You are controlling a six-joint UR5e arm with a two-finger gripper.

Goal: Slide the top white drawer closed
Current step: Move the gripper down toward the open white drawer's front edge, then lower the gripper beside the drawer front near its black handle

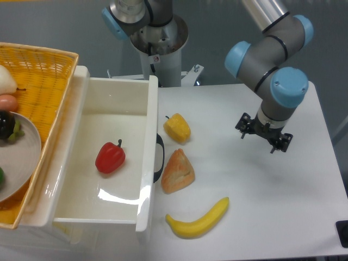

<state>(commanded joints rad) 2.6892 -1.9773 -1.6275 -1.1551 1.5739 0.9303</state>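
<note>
a: what's the biggest thing there?
b: the white table point(261, 196), and on its left side the top white drawer point(117, 157), pulled wide open. its panelled front faces right, with the curved black handle point(159, 157) about halfway along it.

a: and next to the drawer?
b: on the far left a yellow wicker basket point(41, 81) overlaps the drawer's left wall. a grey plate point(22, 157) with some small bits of food sits in it; i can't tell what they are.

a: the arm?
b: grey links with blue caps come down from the upper right. the gripper point(263, 136) hangs over the right part of the table, well apart from the drawer front. its two fingers are spread, with nothing between them.

a: smaller items?
b: a banana point(198, 219) lies near the front edge. a wedge of bread point(177, 172) lies just beside the handle, and a yellow pepper point(177, 128) is behind the bread. a red pepper point(110, 157) rests on the drawer floor.
</note>
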